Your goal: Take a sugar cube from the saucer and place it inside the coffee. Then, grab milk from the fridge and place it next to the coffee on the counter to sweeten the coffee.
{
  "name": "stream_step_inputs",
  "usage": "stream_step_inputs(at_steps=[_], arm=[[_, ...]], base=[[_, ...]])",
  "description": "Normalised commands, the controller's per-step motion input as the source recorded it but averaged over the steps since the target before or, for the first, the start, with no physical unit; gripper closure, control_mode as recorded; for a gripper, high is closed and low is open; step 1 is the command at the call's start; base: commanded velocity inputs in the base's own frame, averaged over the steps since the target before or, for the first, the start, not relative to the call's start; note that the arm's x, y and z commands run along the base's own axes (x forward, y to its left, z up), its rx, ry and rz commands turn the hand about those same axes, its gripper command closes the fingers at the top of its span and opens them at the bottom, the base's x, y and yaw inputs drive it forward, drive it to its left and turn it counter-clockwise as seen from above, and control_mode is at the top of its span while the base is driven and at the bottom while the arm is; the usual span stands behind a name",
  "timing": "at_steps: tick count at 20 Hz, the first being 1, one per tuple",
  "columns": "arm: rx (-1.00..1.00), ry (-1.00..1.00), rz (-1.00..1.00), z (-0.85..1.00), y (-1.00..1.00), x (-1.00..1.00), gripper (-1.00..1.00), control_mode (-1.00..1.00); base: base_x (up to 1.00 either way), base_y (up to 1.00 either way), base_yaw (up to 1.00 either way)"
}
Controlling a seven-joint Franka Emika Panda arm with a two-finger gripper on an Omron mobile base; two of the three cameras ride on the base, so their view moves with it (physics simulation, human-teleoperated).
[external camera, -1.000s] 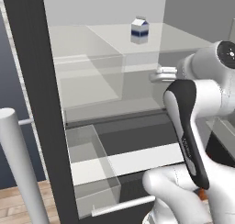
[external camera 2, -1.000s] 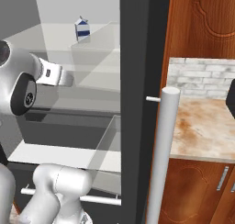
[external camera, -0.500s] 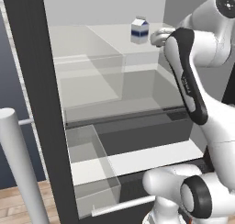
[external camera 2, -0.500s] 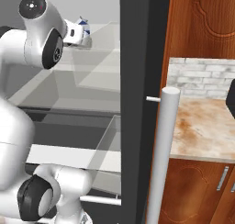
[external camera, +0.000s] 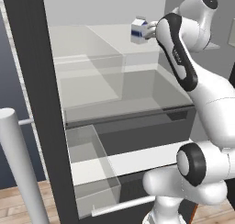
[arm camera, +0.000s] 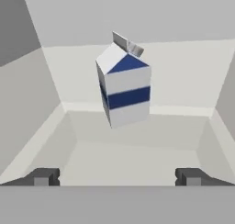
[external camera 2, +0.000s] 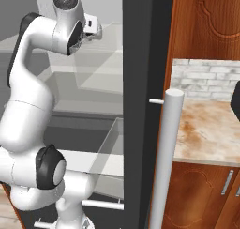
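The milk (arm camera: 125, 87), a white gable-top carton with a dark blue band, stands upright on the top shelf of the open fridge (external camera: 36, 81). My gripper (arm camera: 118, 177) is open and level with the carton. It is a short way in front of the carton, with nothing between its fingertips (arm camera: 43, 176). In the left base view the milk (external camera: 139, 30) sits just left of my raised hand, and the fingers show beside its right edge. The counter (external camera 2: 211, 129) lies to the right of the fridge (external camera 2: 140, 82). The sugar cube, the saucer and the coffee are out of view.
The fridge door's silver bar handle (external camera 2: 164, 162) stands close in front. Translucent shelves (external camera: 114, 94) and a clear door bin (external camera: 92, 172) sit below the milk. A dark object (external camera 2: 236, 99) rests at the counter's right edge, before a pale brick backsplash (external camera 2: 206, 75).
The arm has swung up from the middle shelf to the top one, and the hand has come up close to the milk. The gripper has stayed open.
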Motion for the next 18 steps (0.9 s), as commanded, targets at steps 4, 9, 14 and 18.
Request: stream_step_inputs(at_steps=[4,9,14,18], arm=[[-0.01,-0.02,0.02,-0.03,0.05,0.51,-1.00,-1.00],[0.00,0.00,-0.02,-0.01,0.05,0.70,-1.00,-1.00],[0.00,0.00,0.00,0.00,0.11,0.59,-1.00,-1.00],[0.00,-0.01,0.00,0.00,0.00,0.21,-1.00,-1.00]], base=[[0.00,0.00,0.00],[0.00,0.00,0.00],[0.00,0.00,0.00],[0.00,0.00,0.00]])
